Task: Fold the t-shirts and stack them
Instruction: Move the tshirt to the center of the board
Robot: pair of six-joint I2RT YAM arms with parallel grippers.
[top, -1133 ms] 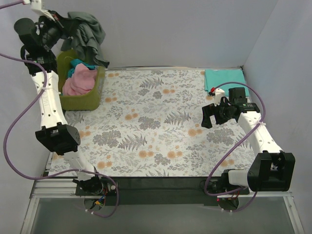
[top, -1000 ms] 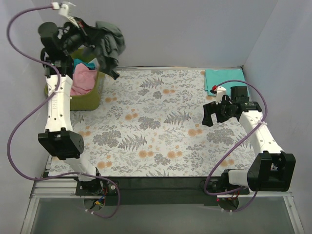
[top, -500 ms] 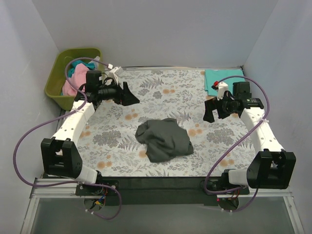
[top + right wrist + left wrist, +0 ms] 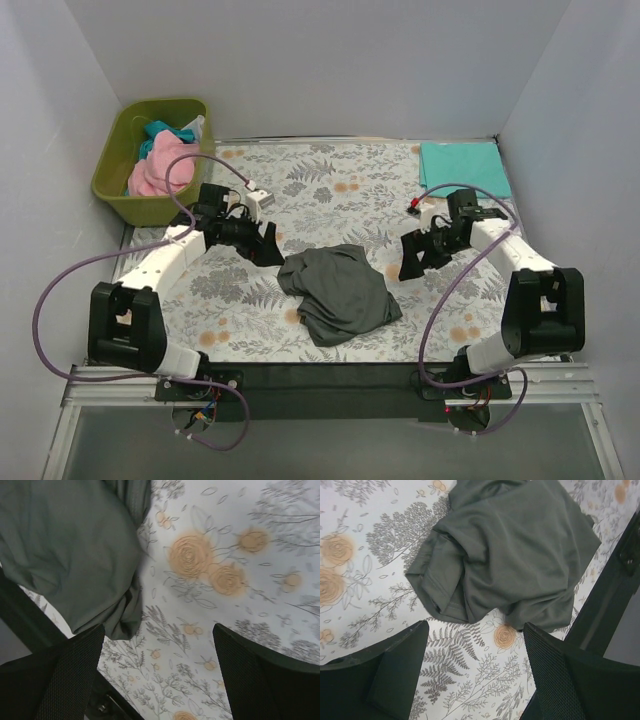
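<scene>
A dark charcoal grey t-shirt [image 4: 340, 290] lies crumpled in the middle of the floral table cloth. My left gripper [image 4: 268, 245] hovers just left of it, open. In the left wrist view the shirt [image 4: 515, 555] lies ahead of the fingers [image 4: 395, 675], with only cloth-covered table between them. My right gripper [image 4: 410, 258] is just right of the shirt, open. In the right wrist view the shirt's edge [image 4: 70, 555] is close to the left finger [image 4: 70, 675]. A folded teal-green t-shirt [image 4: 463, 165] lies at the back right.
An olive-green bin [image 4: 170, 103] stands at the back left corner, holding a pink t-shirt [image 4: 150, 175] and a teal one [image 4: 158, 130]. Grey walls close in the table on three sides. The black front rail [image 4: 320, 375] runs along the near edge.
The left arm swung the grey shirt from above the bin, let it go at the table's middle, then lowered beside it. The right gripper moved left toward the shirt.
</scene>
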